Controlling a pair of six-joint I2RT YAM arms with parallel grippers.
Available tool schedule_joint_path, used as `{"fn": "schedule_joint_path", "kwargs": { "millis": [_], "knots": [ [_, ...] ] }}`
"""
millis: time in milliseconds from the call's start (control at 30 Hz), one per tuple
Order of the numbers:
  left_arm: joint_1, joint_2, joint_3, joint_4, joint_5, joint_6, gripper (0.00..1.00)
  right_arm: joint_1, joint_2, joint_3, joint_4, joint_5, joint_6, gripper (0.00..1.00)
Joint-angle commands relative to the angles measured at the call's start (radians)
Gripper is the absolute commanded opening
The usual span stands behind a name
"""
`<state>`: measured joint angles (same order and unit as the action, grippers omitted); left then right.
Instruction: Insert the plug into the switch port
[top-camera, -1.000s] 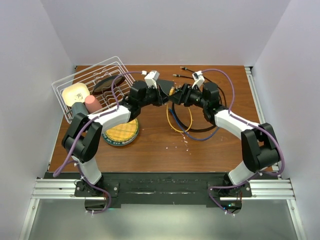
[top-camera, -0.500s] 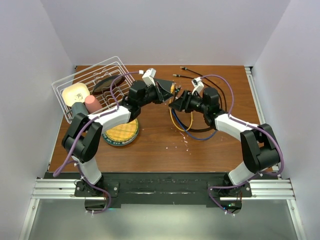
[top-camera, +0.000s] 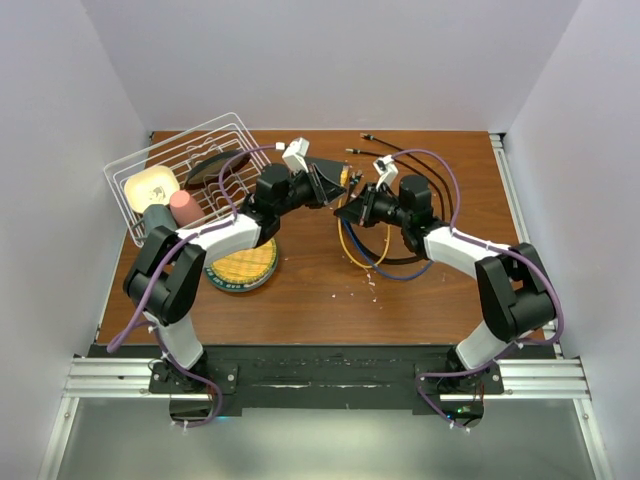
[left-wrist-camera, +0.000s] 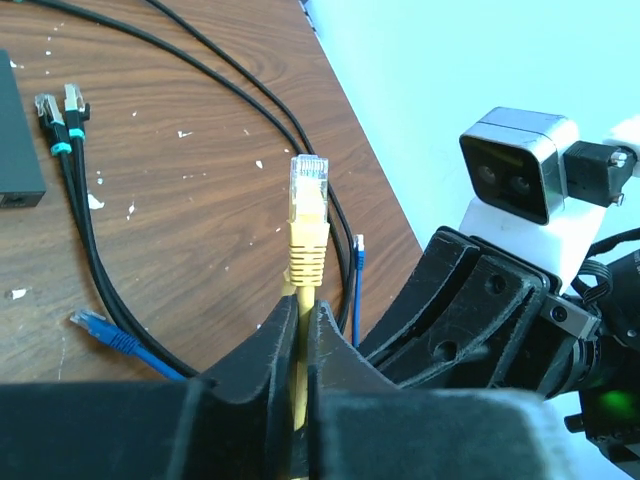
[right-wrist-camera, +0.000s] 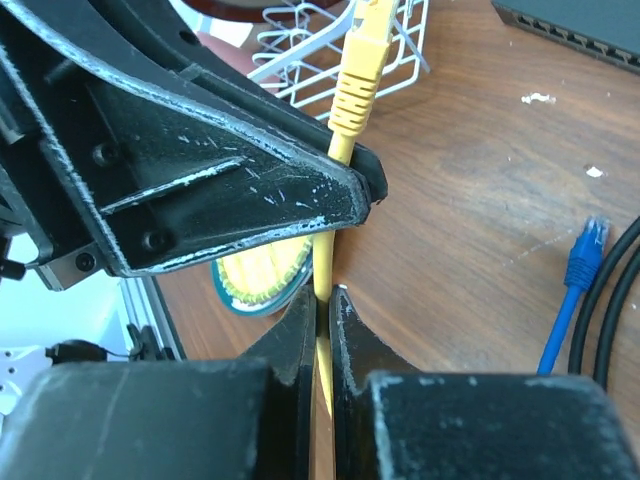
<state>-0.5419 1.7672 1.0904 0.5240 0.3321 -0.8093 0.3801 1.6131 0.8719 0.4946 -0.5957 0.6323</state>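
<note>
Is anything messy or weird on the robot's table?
Yes. Little white crumbs are scattered over the wooden table, some near the loose blue plug. Also, both the left gripper and the right gripper pinch the same yellow cable, which looks unusual.

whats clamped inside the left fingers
A yellow cable, its plug sticking out beyond the left fingers. Most of the gripped stretch is hidden by them.

Looked like a robotics lab test cell. Plain white walls boxed in a wooden table. Left arm and right arm were mounted on an aluminium rail at its near edge.
</note>
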Motion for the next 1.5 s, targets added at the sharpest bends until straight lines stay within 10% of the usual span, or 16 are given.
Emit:
{"fn": "schedule_joint_path", "kwargs": {
  "millis": [0,133,333,1167,1467],
  "knots": [
    [-0.006,-0.074,-0.012,0.077,0.025,0.027,0.23,-0.003,-0.021,0.033,-0.033,0.013,-0.068,0.00],
    [-0.006,-0.109,-0.012,0.033,-0.013,0.091,0.67,-0.003,-0.080,0.030,-0.122,0.046,-0.143,0.00],
    [-0.003,-0.109,0.042,-0.015,-0.032,0.140,0.77,-0.004,-0.137,0.030,-0.241,0.091,-0.235,0.00],
    [-0.108,0.147,0.431,-0.361,-0.099,0.352,0.56,0.003,-0.205,0.009,-0.355,0.177,-0.278,0.00],
    [-0.118,0.158,0.444,-0.374,-0.168,0.342,0.23,0.002,-0.209,-0.004,-0.360,0.181,-0.286,0.00]
  ]
}}
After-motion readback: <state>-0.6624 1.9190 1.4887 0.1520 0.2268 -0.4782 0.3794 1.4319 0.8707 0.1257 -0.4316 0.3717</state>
